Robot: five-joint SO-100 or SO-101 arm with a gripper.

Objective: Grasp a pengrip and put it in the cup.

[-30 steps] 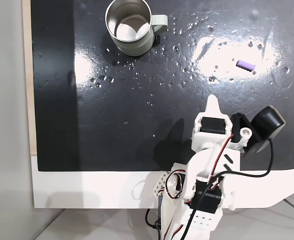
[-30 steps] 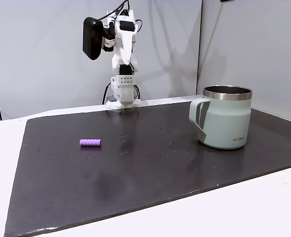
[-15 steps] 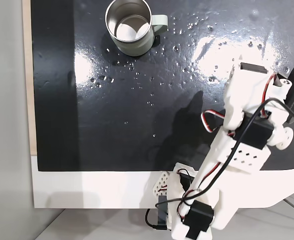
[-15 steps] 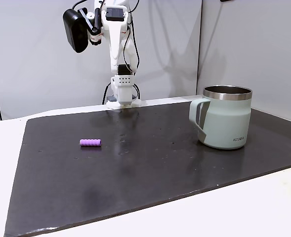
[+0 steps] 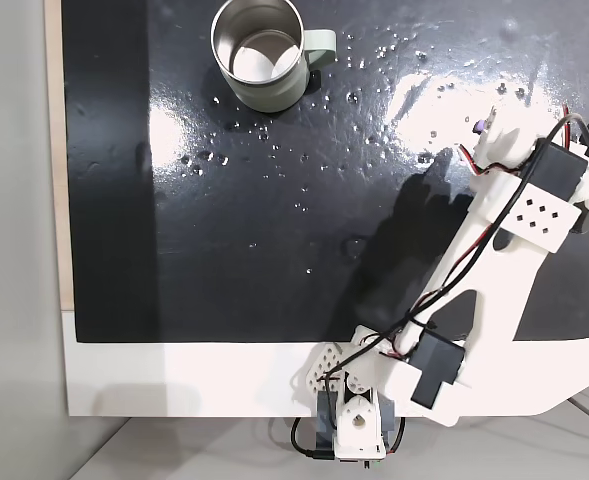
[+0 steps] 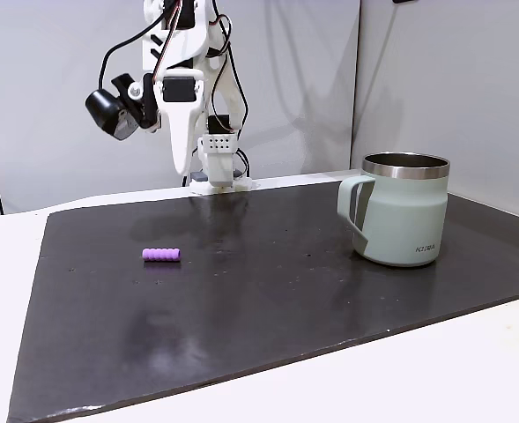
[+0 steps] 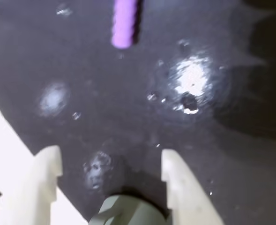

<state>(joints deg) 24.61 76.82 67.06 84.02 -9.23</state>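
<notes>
The pengrip (image 6: 161,255) is a small light-purple ribbed tube lying flat on the black mat (image 6: 268,291), left of centre in a fixed view from the side. In the wrist view the pengrip (image 7: 124,23) sits at the top edge, ahead of my gripper (image 7: 110,157), which is open with bare mat and part of the sage-green cup showing between its fingers. Seen from the side, my gripper (image 6: 179,167) points down, hanging above the mat and behind the pengrip. Looking down from above, the arm covers most of the pengrip (image 5: 479,125). The sage-green cup (image 6: 400,220) stands upright far off at the right; it is the cup (image 5: 259,52) at the top of the downward view.
The black mat (image 5: 224,220) lies on a white table (image 6: 3,264) and carries shiny spots and small droplets. The arm's base (image 5: 359,420) stands at the mat's near edge in the downward view. In the wrist view the white table edge (image 7: 6,145) runs close on the left.
The arm has swung out from its folded pose and reached over the mat towards the pengrip. The gripper has come down and now points downward. Pengrip and cup have not moved.
</notes>
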